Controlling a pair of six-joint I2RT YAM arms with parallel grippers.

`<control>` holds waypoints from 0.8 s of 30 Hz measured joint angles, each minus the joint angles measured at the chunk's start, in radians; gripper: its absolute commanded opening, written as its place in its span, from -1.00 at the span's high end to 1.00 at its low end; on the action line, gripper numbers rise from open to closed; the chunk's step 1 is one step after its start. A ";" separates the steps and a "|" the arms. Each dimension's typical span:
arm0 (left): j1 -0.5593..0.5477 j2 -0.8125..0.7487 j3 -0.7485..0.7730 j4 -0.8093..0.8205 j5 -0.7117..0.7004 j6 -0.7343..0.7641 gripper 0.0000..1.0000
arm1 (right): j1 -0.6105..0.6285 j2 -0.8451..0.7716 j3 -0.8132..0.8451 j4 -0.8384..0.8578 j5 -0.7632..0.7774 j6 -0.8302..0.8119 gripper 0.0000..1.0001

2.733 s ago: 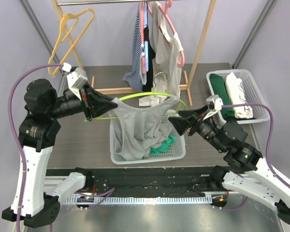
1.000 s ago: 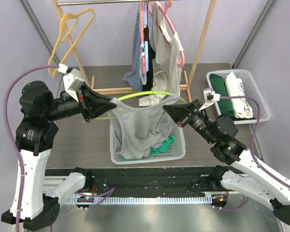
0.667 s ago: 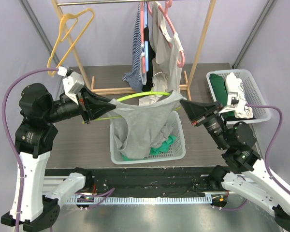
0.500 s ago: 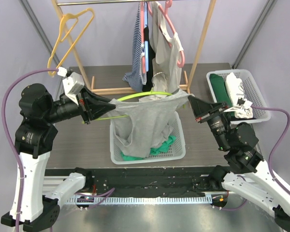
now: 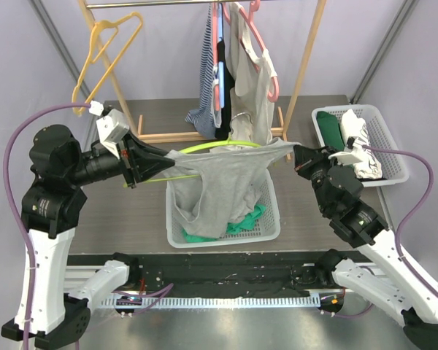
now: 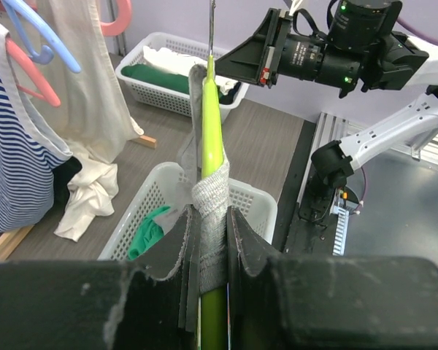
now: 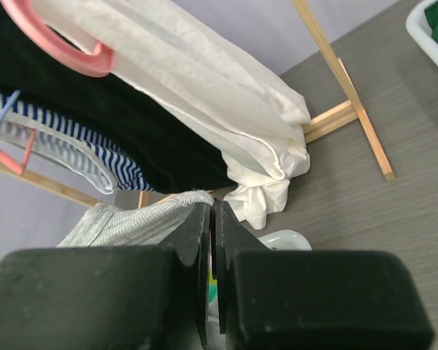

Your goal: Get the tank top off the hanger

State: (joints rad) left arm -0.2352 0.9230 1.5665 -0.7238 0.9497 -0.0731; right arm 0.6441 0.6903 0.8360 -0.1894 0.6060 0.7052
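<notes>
Fingers [image 7: 190, 237] clamped: right gripper [image 7: 213, 219] on limp grey tank top [image 5: 219, 171] hem, left gripper [image 6: 212, 222] on lime plastic hanger [image 6: 209, 131] above white basket [image 5: 271, 219].

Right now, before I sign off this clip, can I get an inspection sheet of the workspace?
Surface: dark grey wood-grain tabletop.
Job's things: grey fabric tank top stretched along lime-green plastic hanger, body hanging into white slotted plastic basket.
Clutter: green cloth in that basket; second white basket holding folded garments.
End effectors: left end effector shut on hanger with grey fabric bunched round it; right end effector shut on tank top's edge.
Cables: purple cables loop from both arms, apart from the tank top.
Surroundings: wooden rack with hung garments; bare yellow hanger; lilac walls.
</notes>
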 measured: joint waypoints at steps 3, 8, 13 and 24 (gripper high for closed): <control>0.000 0.011 0.008 -0.002 -0.003 0.000 1.00 | -0.072 0.004 -0.019 -0.013 -0.072 0.037 0.98; 0.000 0.026 0.020 -0.016 -0.007 -0.001 1.00 | -0.109 0.006 -0.088 -0.013 -0.174 0.070 0.98; 0.000 0.035 0.034 -0.034 -0.007 -0.003 1.00 | -0.110 0.043 -0.138 -0.002 -0.253 0.095 0.98; 0.000 0.068 0.072 -0.038 -0.008 -0.029 1.00 | -0.111 0.042 -0.174 -0.011 -0.324 0.117 0.98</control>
State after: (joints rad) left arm -0.2356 0.9913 1.6390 -0.7616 0.9421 -0.1017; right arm 0.5331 0.7322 0.6617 -0.2001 0.2821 0.8227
